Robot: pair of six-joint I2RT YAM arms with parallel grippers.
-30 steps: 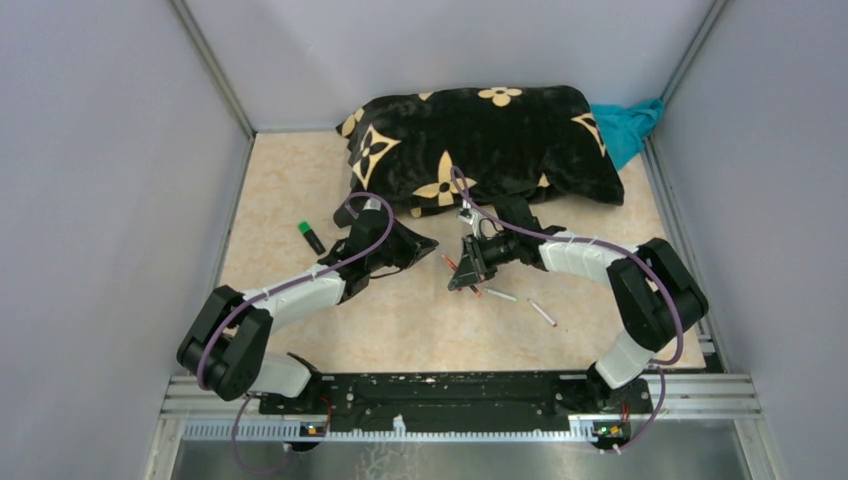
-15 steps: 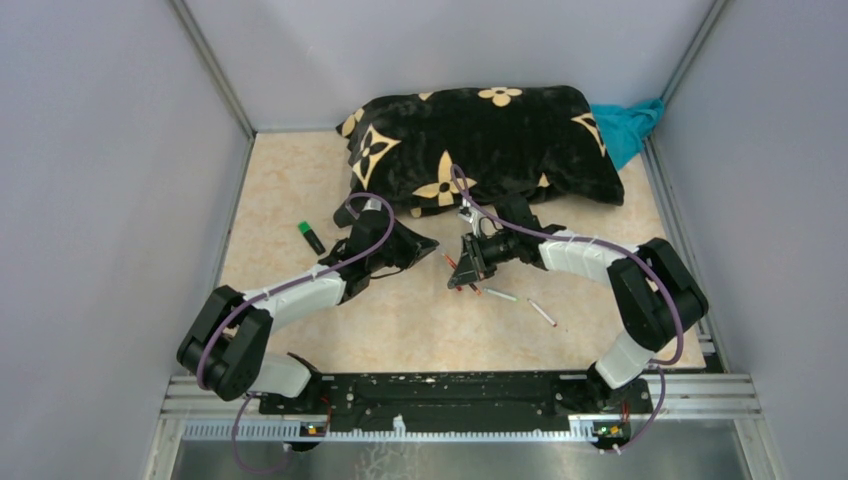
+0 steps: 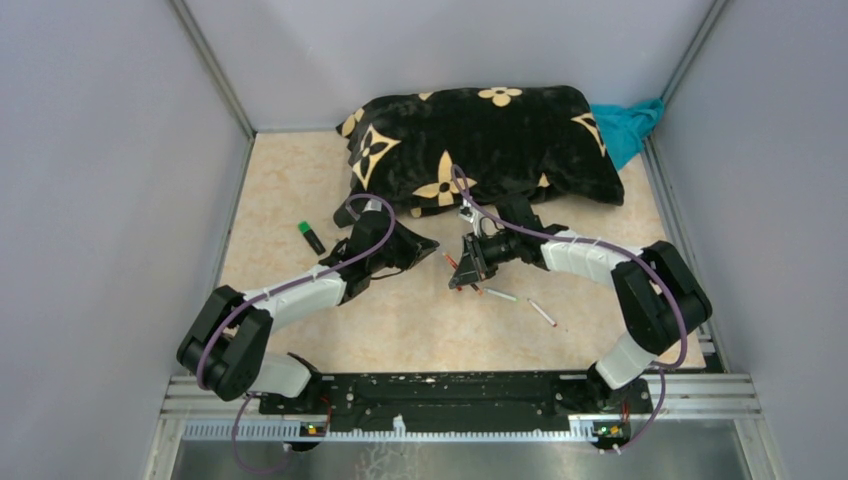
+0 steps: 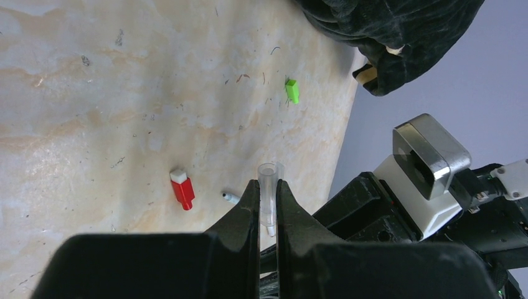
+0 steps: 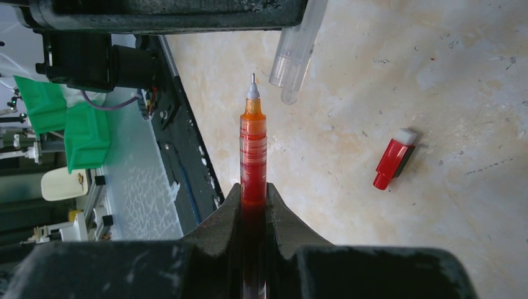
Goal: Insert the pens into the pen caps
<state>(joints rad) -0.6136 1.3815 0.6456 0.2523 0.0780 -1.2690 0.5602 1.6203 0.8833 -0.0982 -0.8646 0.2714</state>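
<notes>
My left gripper (image 4: 268, 184) is shut on a clear pen cap (image 4: 269, 187), whose open end sticks out past the fingertips. My right gripper (image 5: 254, 187) is shut on a red pen (image 5: 253, 149). Its fine tip points at the clear pen cap (image 5: 297, 50), a short way off and to one side. In the top view the left gripper (image 3: 430, 243) and right gripper (image 3: 462, 275) face each other at mid-table. A red pen cap (image 4: 182, 189) and a green pen cap (image 4: 291, 91) lie loose on the table. The red pen cap (image 5: 392, 163) also shows right of the held pen.
Two white pens (image 3: 500, 295) (image 3: 542, 312) lie right of the right gripper. A black marker with a green end (image 3: 311, 236) lies at the left. A black flowered pillow (image 3: 480, 140) and a teal cloth (image 3: 628, 125) fill the back. Grey walls close in both sides.
The right arm's elbow has shifted very slightly outward. Both grips are unchanged and the left arm has not moved.
</notes>
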